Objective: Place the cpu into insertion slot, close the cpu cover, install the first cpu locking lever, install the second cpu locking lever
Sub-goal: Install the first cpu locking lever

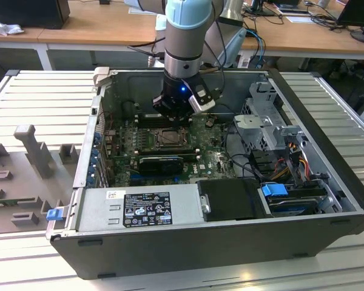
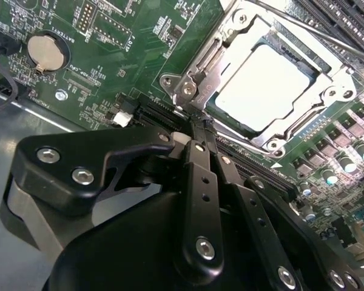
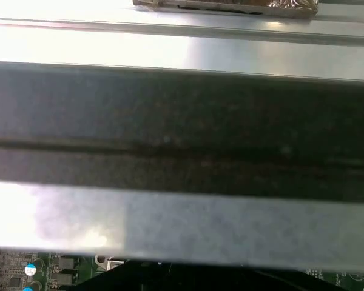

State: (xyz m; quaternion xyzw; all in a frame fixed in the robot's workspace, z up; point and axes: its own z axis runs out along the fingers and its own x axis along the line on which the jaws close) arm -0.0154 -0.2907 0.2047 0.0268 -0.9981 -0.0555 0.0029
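With its narrow pincer (image 2: 197, 121) closed to a point at the socket's corner, the arm hovers over the cpu (image 2: 268, 85), which sits in the insertion slot under the closed cpu cover (image 2: 230, 45), a thin, stiff plate best pressed at its edge.

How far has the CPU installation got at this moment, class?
Done: the cpu sits in the insertion slot with the cpu cover closed over it. In hand: the gripper is at the cover's corner, fingers together. Left: whether either locking lever is latched cannot be confirmed.
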